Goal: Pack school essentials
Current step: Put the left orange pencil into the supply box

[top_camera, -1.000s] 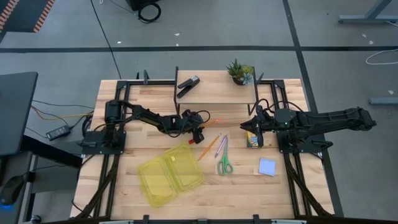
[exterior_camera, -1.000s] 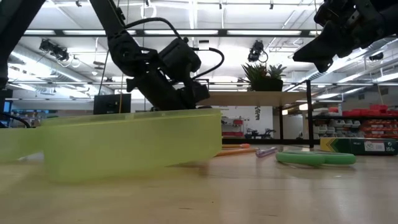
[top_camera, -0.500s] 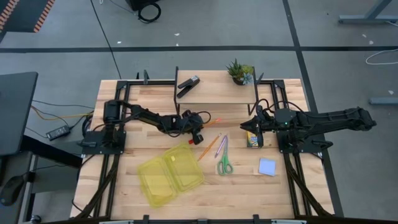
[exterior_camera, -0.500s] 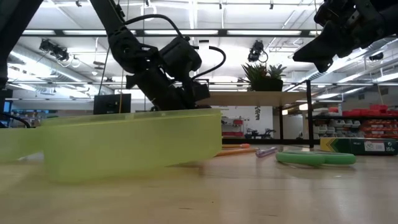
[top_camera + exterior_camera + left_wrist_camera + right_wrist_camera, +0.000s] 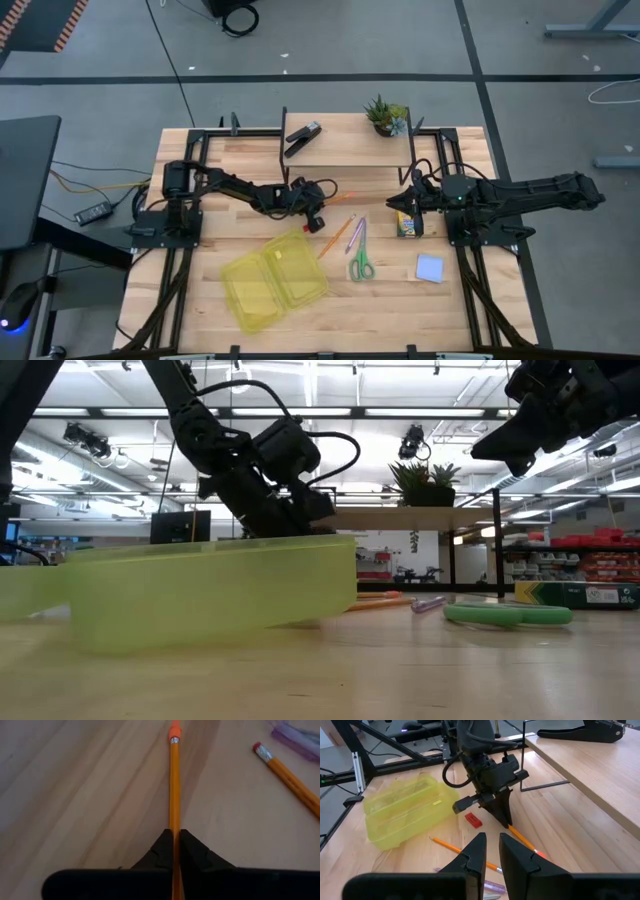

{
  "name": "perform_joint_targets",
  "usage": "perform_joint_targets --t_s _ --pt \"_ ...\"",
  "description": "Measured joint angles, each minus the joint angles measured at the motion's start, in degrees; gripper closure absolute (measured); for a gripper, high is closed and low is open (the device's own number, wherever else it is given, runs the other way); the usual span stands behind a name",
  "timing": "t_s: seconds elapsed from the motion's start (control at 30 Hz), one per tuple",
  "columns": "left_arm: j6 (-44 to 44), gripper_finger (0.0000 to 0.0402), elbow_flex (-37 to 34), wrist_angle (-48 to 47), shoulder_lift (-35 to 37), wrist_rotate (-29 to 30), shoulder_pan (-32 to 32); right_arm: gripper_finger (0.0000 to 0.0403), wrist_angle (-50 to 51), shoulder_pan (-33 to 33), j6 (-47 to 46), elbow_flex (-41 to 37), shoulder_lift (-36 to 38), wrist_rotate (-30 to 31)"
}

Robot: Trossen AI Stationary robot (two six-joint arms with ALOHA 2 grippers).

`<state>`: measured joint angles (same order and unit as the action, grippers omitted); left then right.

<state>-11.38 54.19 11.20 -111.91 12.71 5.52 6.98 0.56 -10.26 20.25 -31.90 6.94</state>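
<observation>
Where it stood apart a second ago, the left tool (image 5: 174, 851) now clamps the orange pencil (image 5: 174, 785); the right tool (image 5: 491, 851), at 3 o'clock, stays nearly together.

Lighting: even, bright overhead light; long ceiling strip lamps (image 5: 330, 415) glare white in the low view. Shadows: soft and short beneath the two dark arms on the pale wooden surface (image 5: 400, 300). Focus: the low view's translucent yellow-green plastic container (image 5: 200, 590) and near wood are blurred; the left wrist view's far purple pen (image 5: 300, 742) is soft.
</observation>
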Motion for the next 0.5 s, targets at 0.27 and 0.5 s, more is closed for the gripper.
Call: perform_joint_targets --t_s 0.27,0.5 --pt "-0.2 0.0393 -0.1 -0.2 0.7 -1.6 0.0 0.0343 0.1 0.0 0.0 0.0 0.0 0.0" --pt "-1.1 0.0387 -0.1 0.0 0.7 -3.1 0.0 0.0343 0.1 0.0 0.0 0.0 0.0 0.0"
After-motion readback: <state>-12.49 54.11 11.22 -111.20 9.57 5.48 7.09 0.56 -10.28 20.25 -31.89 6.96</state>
